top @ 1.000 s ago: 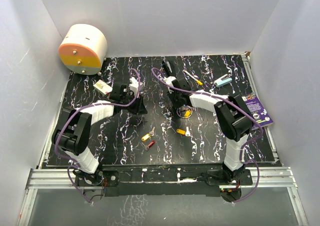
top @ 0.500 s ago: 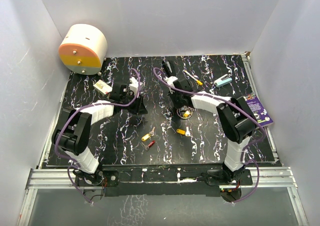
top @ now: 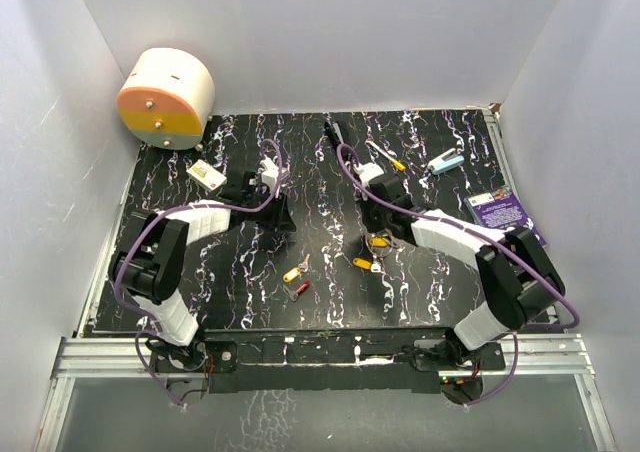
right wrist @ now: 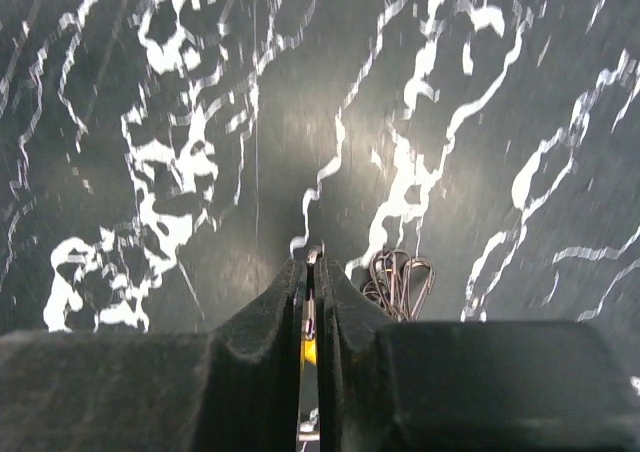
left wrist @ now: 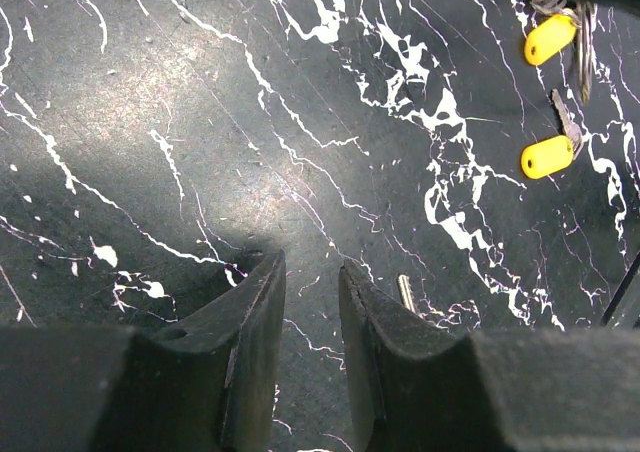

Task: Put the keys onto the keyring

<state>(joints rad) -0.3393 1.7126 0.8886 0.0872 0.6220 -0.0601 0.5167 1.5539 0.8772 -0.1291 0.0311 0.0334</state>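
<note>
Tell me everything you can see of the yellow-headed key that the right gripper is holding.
The small key with a yellow plastic head is pinched between the shut fingers of the right gripper. The right wrist view shows only a sliver of yellow and a thin silver metal edge in the slit, the tip poking out in front. From above, the yellow head sits under the gripper, over the black marbled table. The thin silver keyring lies just beside it; contact cannot be judged.

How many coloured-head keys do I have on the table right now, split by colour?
Yellow keys: 3, one of them in the right jaws
Red key: 1
Total: 4
</note>
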